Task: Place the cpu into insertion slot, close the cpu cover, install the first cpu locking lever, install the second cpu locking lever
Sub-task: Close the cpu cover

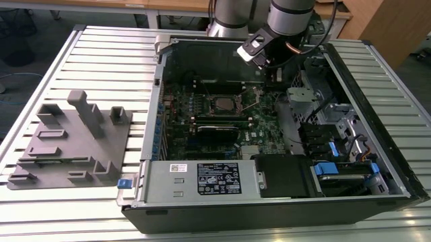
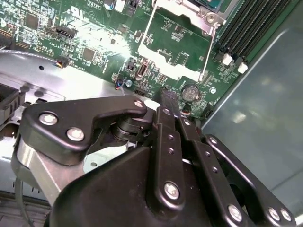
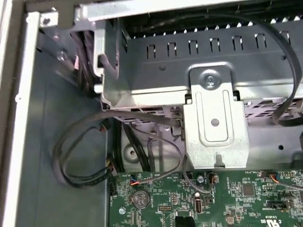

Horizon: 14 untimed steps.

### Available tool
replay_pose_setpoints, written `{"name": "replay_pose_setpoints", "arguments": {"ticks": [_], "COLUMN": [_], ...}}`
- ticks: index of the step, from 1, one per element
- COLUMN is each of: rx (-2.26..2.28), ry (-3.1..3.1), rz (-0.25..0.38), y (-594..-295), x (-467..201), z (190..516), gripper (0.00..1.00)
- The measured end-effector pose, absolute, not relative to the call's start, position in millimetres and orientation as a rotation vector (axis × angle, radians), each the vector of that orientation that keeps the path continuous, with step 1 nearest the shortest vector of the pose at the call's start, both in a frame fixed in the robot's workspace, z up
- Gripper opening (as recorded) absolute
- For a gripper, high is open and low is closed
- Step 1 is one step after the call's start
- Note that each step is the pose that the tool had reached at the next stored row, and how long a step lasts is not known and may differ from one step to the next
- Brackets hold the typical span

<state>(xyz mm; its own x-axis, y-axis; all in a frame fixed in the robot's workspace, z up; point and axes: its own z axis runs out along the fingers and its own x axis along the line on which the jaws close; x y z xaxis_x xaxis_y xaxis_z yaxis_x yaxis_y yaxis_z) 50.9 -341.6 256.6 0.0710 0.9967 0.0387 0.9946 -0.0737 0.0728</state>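
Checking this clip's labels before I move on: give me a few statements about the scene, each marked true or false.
1. The end effector is inside the open computer case, close to the green motherboard. True.
2. The grey fixture lies on the exterior view's right of the case. False: it lies on that view's left.
3. The cpu lies on the grey fixture. False: it sits in the insertion slot on the motherboard.
4. A round coin battery sits on the motherboard. True.
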Motion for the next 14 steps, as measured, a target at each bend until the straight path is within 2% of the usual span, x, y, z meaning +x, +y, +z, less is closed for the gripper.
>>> {"name": "replay_pose_setpoints", "arguments": {"ticks": [14], "rx": [2.279], "ry": [2.12], "rz": [0.121], "y": [-341.6], "x": [51.0], "z": [237.6], "gripper": [0.11]}}
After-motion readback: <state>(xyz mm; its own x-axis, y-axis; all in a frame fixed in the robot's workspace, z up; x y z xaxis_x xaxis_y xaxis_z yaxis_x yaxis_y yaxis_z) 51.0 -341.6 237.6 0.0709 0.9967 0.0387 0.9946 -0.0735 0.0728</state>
